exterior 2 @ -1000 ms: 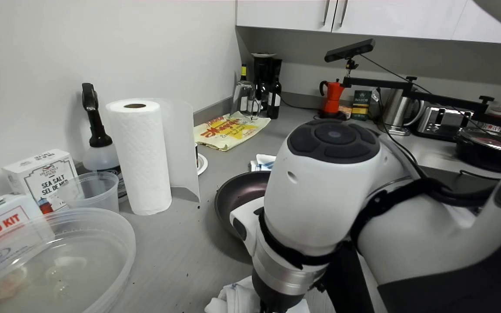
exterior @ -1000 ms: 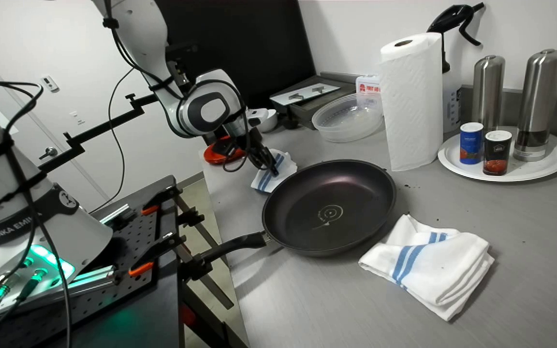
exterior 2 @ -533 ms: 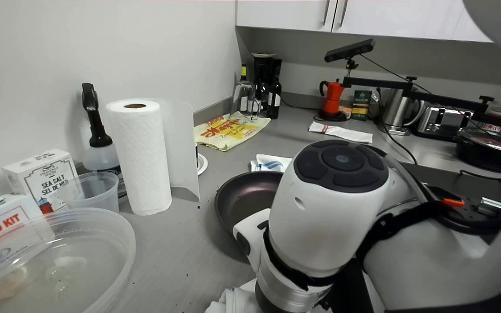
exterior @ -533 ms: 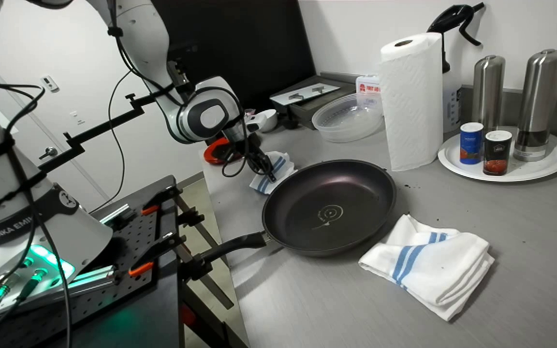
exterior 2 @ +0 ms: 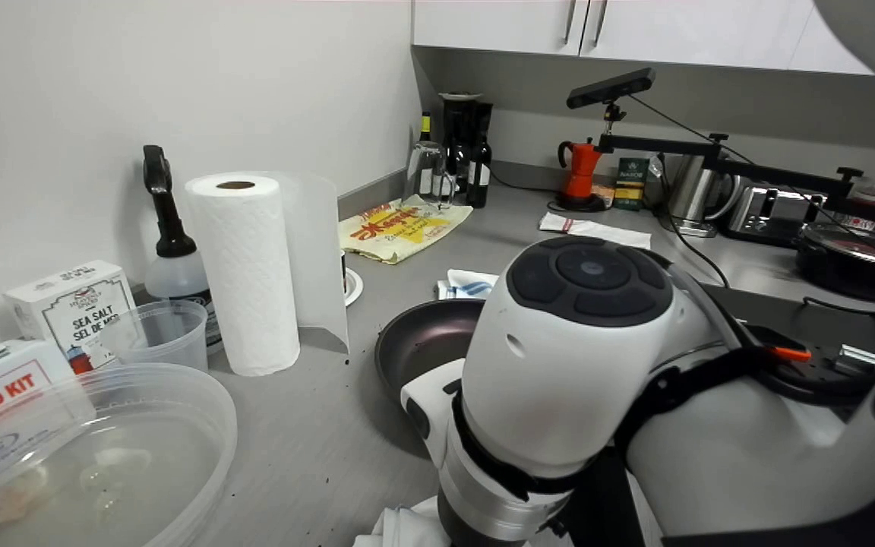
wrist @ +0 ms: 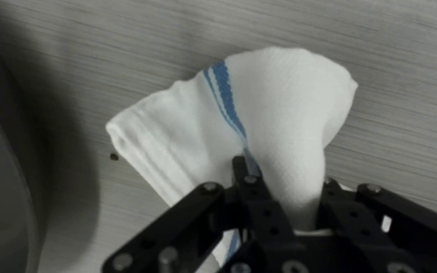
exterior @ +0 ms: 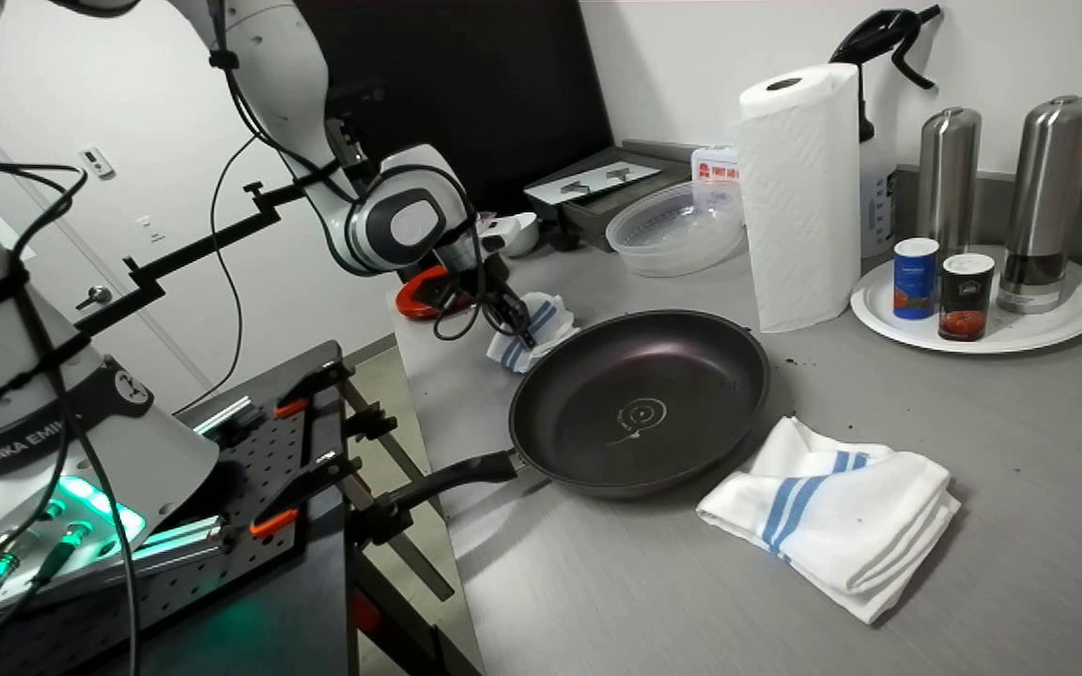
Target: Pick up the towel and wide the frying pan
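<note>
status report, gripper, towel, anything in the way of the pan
Gripper closed on a bunched fold of blue-striped towel. Towel beside the frying pan, not over it. Raised pan rim probably needs clearing next.

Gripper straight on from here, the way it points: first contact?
Likely the towel, the same one caught in the gripper, since more of it spreads beneath; then the counter. Clearance is unclear.

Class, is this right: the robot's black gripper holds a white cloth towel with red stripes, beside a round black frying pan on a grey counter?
Not quite: the stripes are blue, not red, as the wrist view shows. The rest stands: the black gripper holds the white cloth towel beside the round black frying pan on the grey counter.
</note>
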